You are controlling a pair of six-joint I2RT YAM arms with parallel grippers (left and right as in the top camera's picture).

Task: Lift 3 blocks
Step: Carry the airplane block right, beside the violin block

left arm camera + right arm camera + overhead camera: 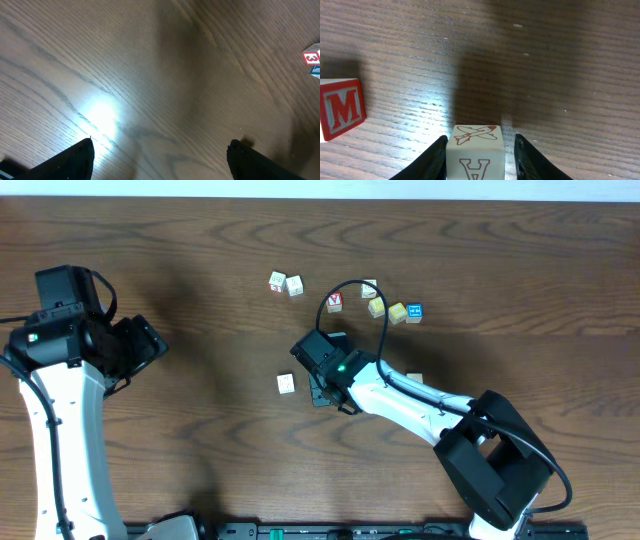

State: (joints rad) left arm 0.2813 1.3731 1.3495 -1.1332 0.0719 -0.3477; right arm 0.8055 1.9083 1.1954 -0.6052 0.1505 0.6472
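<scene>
In the right wrist view a cream block (475, 150) with a red airplane drawing and a letter A stands between my right gripper's (479, 142) fingers. The left finger touches it, and a narrow gap shows at the right finger (527, 155), so the jaws are open around it. Overhead, the right gripper (325, 387) hides this block. Another cream block (286, 383) lies just left of it on the table. A further cream block (414, 380) peeks out behind the right arm. My left gripper (162, 145) hangs open over bare wood at the far left (150, 345).
A cluster of cubes sits at the back: three whitish ones (285, 283), a red-faced one (335, 301), yellow ones (397, 312) and a blue one (414, 311). A cube with a red M face (340, 107) stands left of the right gripper.
</scene>
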